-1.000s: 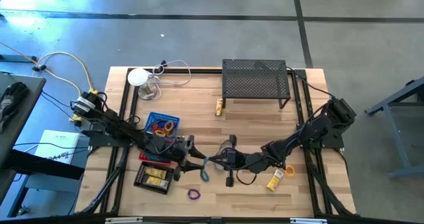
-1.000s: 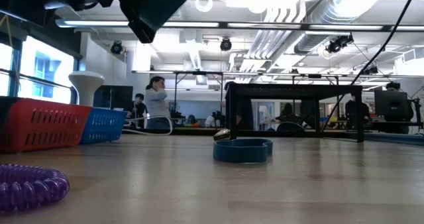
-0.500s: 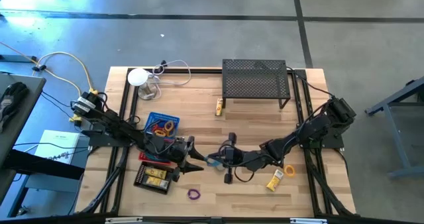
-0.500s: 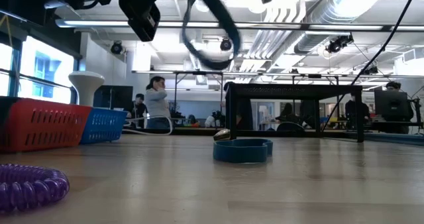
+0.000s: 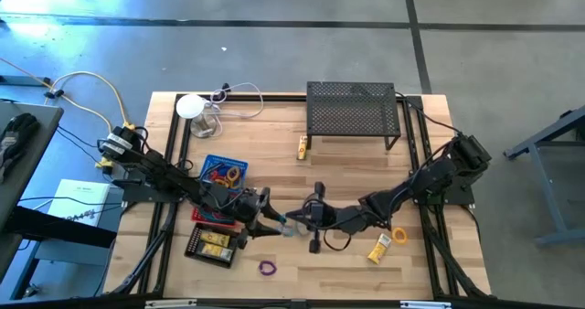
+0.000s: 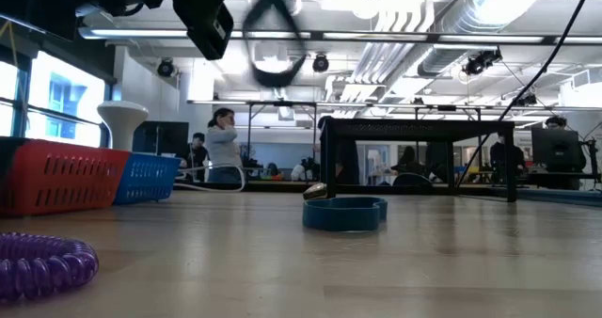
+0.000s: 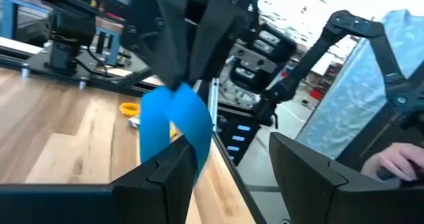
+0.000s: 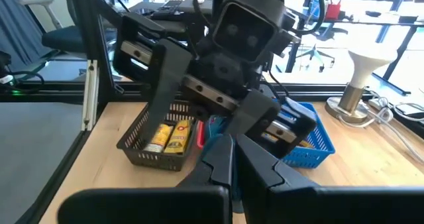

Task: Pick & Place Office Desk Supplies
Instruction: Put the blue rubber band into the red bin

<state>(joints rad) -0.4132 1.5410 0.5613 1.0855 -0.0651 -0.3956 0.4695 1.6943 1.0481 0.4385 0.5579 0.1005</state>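
both grippers meet mid-counter, toward the front edge. right gripper [image 5: 302,219] has its fingers [image 8: 222,161] pinched together on a blue elastic loop [image 7: 173,121], loop hanging clear of the counter [image 5: 347,158]. left gripper [image 5: 271,225] faces it, fingers [image 7: 173,168] spread apart with the loop dangling between them; can't tell if they touch it. in the low view only a dark loop shape [image 6: 273,38] shows up high, off the surface.

rest of the supplies:
- purple coil ring [image 5: 267,268] near the front edge, left of centre
- blue ring [image 6: 344,213] flat on the counter in the low view, mid-counter
- orange ring [image 5: 398,236] and a yellow-and-white tube [image 5: 379,248] toward the front right, just beside each other
- another yellow tube [image 5: 302,146] lying just beside the left leg of the black mesh shelf [image 5: 352,108] at the back edge
- blue basket [image 5: 223,171] with orange and red loops, red basket [image 6: 56,175] next to it, black basket [image 5: 211,245] with yellow tubes at front left

white round device with cable [image 5: 192,106] at the back left corner. people [image 6: 222,147] in the room behind.
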